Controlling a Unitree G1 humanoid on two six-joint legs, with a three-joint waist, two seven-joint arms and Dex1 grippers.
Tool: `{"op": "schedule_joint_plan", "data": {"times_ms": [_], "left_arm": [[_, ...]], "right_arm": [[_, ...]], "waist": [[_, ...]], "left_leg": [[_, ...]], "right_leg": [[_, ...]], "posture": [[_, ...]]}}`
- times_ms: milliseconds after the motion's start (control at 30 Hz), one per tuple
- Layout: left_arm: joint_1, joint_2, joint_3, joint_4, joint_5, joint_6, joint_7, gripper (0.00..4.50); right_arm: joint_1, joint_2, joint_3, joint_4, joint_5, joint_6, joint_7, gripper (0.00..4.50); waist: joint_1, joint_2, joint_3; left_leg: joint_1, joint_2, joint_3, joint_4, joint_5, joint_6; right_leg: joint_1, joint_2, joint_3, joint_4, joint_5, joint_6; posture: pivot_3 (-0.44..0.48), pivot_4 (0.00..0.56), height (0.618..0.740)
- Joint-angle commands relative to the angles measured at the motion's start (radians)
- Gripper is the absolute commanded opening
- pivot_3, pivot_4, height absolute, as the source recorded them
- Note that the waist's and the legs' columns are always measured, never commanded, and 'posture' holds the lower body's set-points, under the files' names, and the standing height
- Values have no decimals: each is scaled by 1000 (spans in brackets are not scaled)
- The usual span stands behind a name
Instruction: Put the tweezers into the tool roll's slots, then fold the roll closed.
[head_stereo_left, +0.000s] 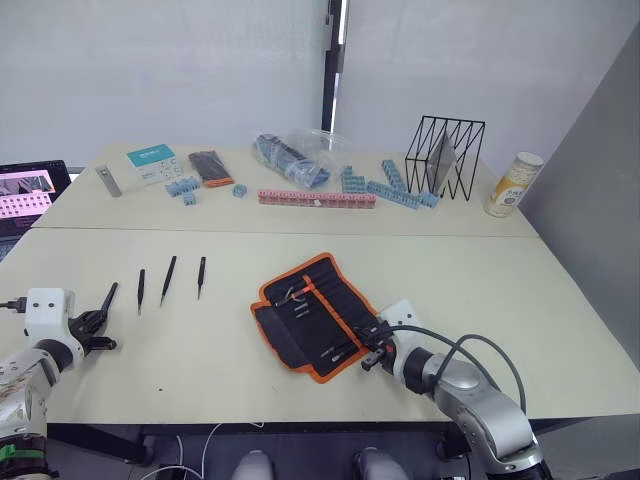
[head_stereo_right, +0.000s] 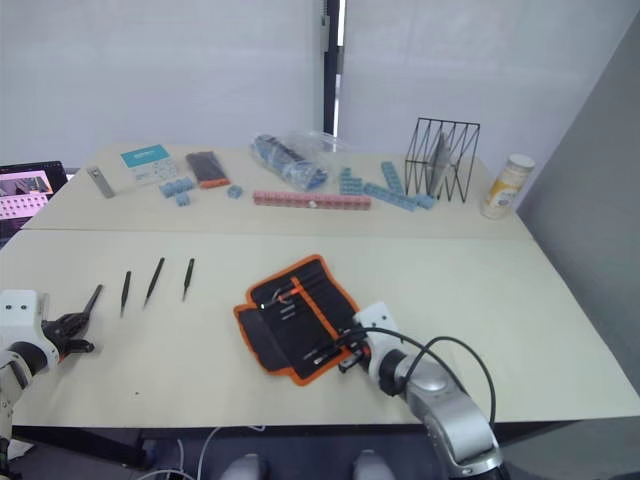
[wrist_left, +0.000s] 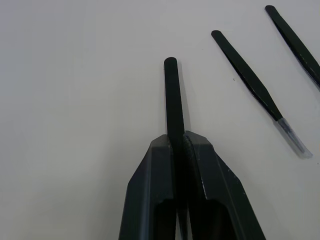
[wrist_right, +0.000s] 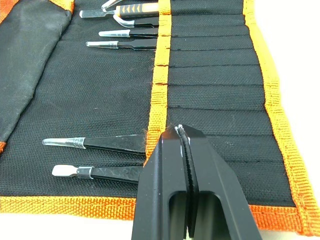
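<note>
- Left pincer (wrist_left: 179, 145) pinching one slim black pointed tweezer (wrist_left: 173, 100), low over the beige worktop (head_stereo_left: 500, 290) at its left edge.
- Three more black tweezers (head_stereo_left: 168, 278) lie loose just beside it.
- Black fabric tool roll with orange piping (head_stereo_left: 318, 315) lies open mid-worktop; several tweezers in its slots (wrist_right: 210, 75).
- Right pincer (wrist_right: 184, 150) pressed together, empty, over the roll's near edge.
</note>
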Motion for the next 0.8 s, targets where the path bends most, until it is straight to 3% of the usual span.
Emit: {"op": "schedule_joint_plan", "data": {"times_ms": [33, 133, 300, 500, 733, 800], "left_arm": [[16, 23, 0, -58, 1, 8, -17, 19], [33, 46, 35, -169, -41, 37, -42, 19], [67, 95, 41, -502, -230, 220, -175, 19], [-9, 142, -121, -759, -449, 515, -227, 19], [-226, 90, -360, -817, -487, 697, -152, 19], [-260, 99, -467, -820, -431, 703, -162, 19]], "right_arm": [[26, -7, 37, 78, -16, 44, 4, 0], [28, -9, 34, 80, -17, 41, 6, 0], [40, -13, 33, 97, -20, 23, 15, 0], [70, -21, 31, 113, -23, -15, 27, 0], [117, -19, 33, 135, -28, -90, 32, 0], [126, -8, 35, 154, -33, -139, 33, 0]], "waist": [[0, -2, 1], [-1, -8, 2], [-1, -21, 4], [0, -20, 4], [3, -20, 4], [3, -20, 4]], "left_leg": [[0, 0, 0, 0, 0, 0], [-1, 0, 0, 0, 0, 0], [-4, 2, 0, -1, 0, -1], [-3, 2, 1, -1, -1, -2], [-4, 1, 0, 1, -2, 1], [-4, 0, 0, 1, -2, 2]], "right_leg": [[0, 0, 0, 0, 0, 0], [-1, 0, 0, -1, 0, 0], [-2, 0, -1, -2, 0, -1], [-2, 0, -1, -3, 0, 0], [0, 0, -1, -3, 0, 0], [0, 1, -1, -3, 0, 0]], "posture": [[0, 150, 717], [0, 150, 717], [0, 150, 717], [0, 150, 717], [0, 150, 717], [0, 150, 717]]}}
